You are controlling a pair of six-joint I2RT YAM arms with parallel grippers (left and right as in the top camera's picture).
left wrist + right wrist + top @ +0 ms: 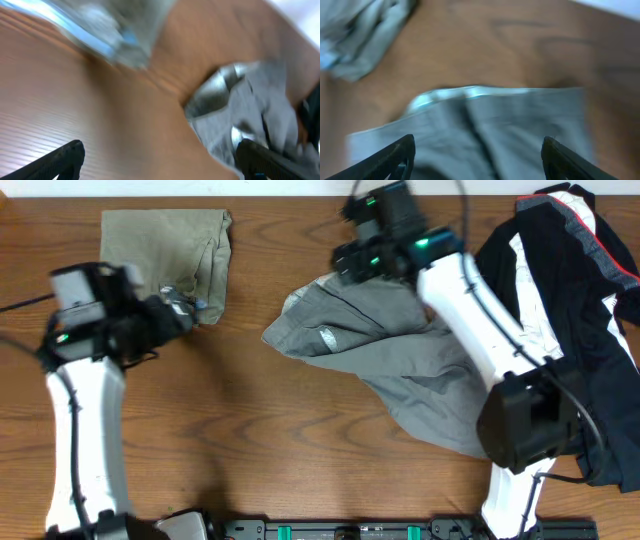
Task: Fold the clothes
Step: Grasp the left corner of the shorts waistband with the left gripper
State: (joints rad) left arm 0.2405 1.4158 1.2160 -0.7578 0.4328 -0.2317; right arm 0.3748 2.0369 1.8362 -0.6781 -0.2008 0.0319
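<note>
The right arm is reaching forward, its gripper (477, 150) hanging spread apart, with the grey shorts (495, 125) lying crumpled on the worktop (250, 430) directly beneath it. The left gripper (160, 155) is standing released, khaki shorts (165, 250) just ahead of it.

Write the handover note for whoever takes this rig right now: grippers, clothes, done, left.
Left gripper: open, empty, over bare table beside the khaki shorts.
Right gripper: open, empty, over the edge of the grey shorts.
Clothes: khaki shorts lie in a flat pile at the back left; grey shorts are crumpled in the centre; the black top is heaped at the right edge.
Done: the khaki shorts look folded.
Left: fold the grey shorts, then the black top.
</note>
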